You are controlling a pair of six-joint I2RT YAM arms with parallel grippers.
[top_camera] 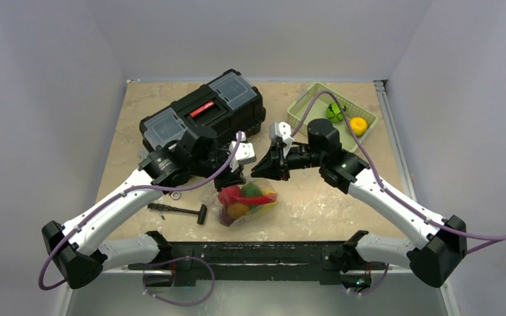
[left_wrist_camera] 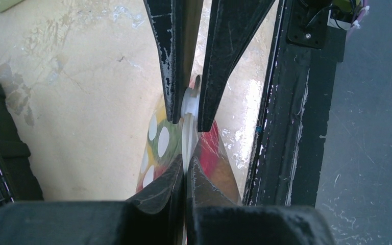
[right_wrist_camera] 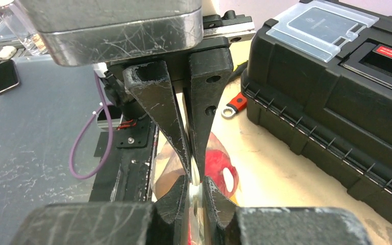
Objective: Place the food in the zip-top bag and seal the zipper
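The clear dotted zip-top bag [top_camera: 247, 203] lies at the table's near middle, filled with red, yellow and green toy food [top_camera: 238, 196]. My left gripper [top_camera: 234, 176] and right gripper [top_camera: 264, 170] meet tip to tip over the bag's top edge. In the left wrist view my left gripper [left_wrist_camera: 186, 166] is shut on the whitish zipper strip [left_wrist_camera: 188, 135], with the right fingers [left_wrist_camera: 219, 61] pinching the same strip just beyond. In the right wrist view my right gripper [right_wrist_camera: 196, 184] is shut on the strip [right_wrist_camera: 195, 188], and red food [right_wrist_camera: 215, 163] shows through the bag.
A black toolbox [top_camera: 204, 115] stands at the back left and fills the right of the right wrist view [right_wrist_camera: 337, 102]. A pale green basket [top_camera: 316, 99] at the back right holds a green toy [top_camera: 335, 112] and a yellow toy [top_camera: 358, 125]. A black-handled tool [top_camera: 179, 210] lies left of the bag.
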